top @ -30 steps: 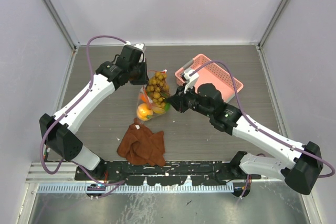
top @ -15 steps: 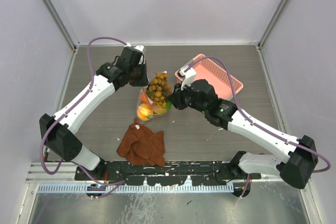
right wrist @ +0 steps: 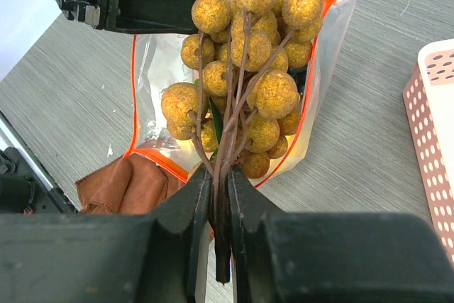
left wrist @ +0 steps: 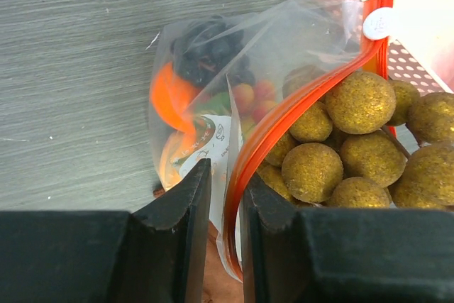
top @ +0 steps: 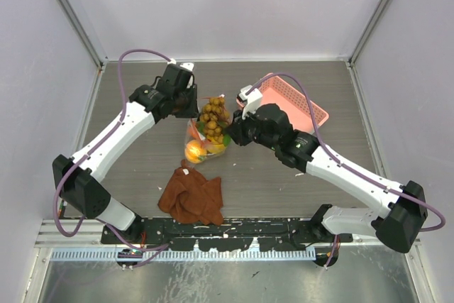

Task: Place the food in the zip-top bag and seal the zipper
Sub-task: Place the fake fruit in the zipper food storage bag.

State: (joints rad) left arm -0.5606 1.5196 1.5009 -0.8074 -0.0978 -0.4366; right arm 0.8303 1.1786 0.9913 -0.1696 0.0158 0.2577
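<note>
The clear zip-top bag [top: 201, 141] lies mid-table, its mouth lifted. My left gripper [top: 191, 106] is partly open around the bag's orange-red zipper [left wrist: 284, 122] and holds the mouth open. My right gripper [top: 230, 133] is shut on the brown stem [right wrist: 221, 154] of the brownish-green grapes [top: 213, 118] and holds the bunch [right wrist: 248, 62] over the open mouth. In the left wrist view the grapes [left wrist: 362, 140] sit at the mouth, and dark purple grapes [left wrist: 202, 51] and an orange fruit [left wrist: 170, 97] lie inside the bag. An orange fruit [top: 194, 150] shows through the bag from above.
A pink lattice basket [top: 291, 101] stands at the back right, just behind my right arm. A rust-brown cloth [top: 193, 196] lies in front of the bag, also in the right wrist view [right wrist: 124, 182]. Grey walls enclose the table.
My right gripper has held the brownish-green grapes almost still over the bag's mouth. The left gripper has opened a little around the zipper.
</note>
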